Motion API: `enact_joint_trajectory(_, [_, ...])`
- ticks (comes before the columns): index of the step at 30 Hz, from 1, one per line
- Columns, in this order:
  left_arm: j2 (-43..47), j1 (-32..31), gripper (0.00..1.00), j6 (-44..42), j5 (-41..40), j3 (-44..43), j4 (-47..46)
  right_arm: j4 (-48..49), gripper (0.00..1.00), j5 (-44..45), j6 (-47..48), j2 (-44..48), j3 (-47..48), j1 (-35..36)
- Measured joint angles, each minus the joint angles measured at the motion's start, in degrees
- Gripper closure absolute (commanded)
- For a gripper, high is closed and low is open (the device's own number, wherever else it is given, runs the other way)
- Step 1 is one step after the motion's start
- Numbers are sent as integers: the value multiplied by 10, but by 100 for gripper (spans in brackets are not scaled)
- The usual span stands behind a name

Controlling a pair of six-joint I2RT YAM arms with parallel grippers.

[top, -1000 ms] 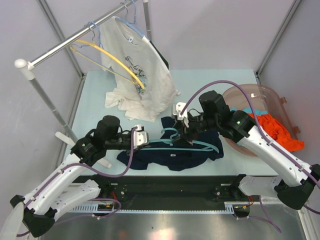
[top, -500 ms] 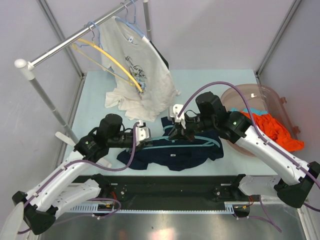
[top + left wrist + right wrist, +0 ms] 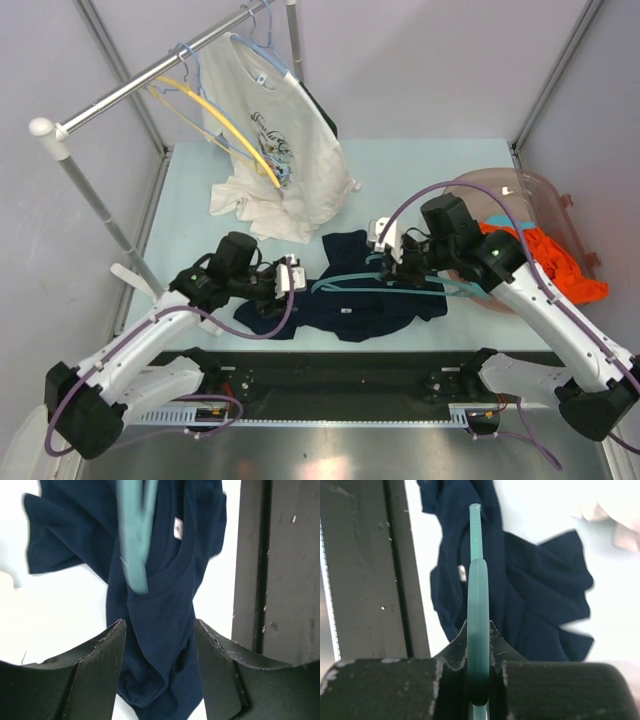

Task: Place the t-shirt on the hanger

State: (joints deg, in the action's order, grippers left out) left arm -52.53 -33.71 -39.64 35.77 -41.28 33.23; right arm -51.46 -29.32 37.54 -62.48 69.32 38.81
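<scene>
The navy t-shirt point(image 3: 345, 305) lies crumpled on the table's near part, its white neck label point(image 3: 178, 528) facing up. The teal hanger point(image 3: 365, 284) is held in the air above it. My right gripper point(image 3: 392, 268) is shut on the hanger point(image 3: 479, 580) near its middle, seen edge-on above the t-shirt point(image 3: 535, 595). My left gripper point(image 3: 290, 280) stands open at the t-shirt's left end, and navy cloth point(image 3: 160, 630) lies below the gap between its fingers point(image 3: 95, 665). In the left wrist view the blurred end of the hanger point(image 3: 136, 545) reaches the collar.
A white printed t-shirt point(image 3: 275, 150) hangs from the metal rail point(image 3: 150, 72) at the back left, its hem on the table point(image 3: 430, 170). A yellow hanger point(image 3: 215, 115) hangs beside it. A pink basin point(image 3: 525, 195) with an orange garment point(image 3: 555, 260) stands at the right. A black strip point(image 3: 280, 580) runs along the near edge.
My left gripper has opened and let go of the hanger's left end. My right gripper has shut on the hanger and moved it to the right.
</scene>
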Motion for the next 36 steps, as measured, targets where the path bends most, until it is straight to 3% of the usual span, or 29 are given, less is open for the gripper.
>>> enact_joint_trajectory(7, [-81,0,38,-76,2,0,3,-47,100,-20,21,19,4,-70])
enact_joint_trajectory(17, [-155,-1,38,-107,3,-1,-23,-85,100,-72,31,-9,5,-80])
enact_joint_trajectory(19, [-162,-2,46,-112,3,-3,-24,-85,100,-78,31,-17,5,-80])
enact_joint_trajectory(23, [-167,-8,73,-122,6,-7,-24,-82,100,-87,31,-39,5,-82])
enact_joint_trajectory(30, [-162,-14,98,-131,20,-18,-13,-75,100,-98,35,-49,5,-87])
enact_joint_trajectory(36, [-142,-16,100,-134,24,-22,4,-62,100,-109,41,-49,4,-103])
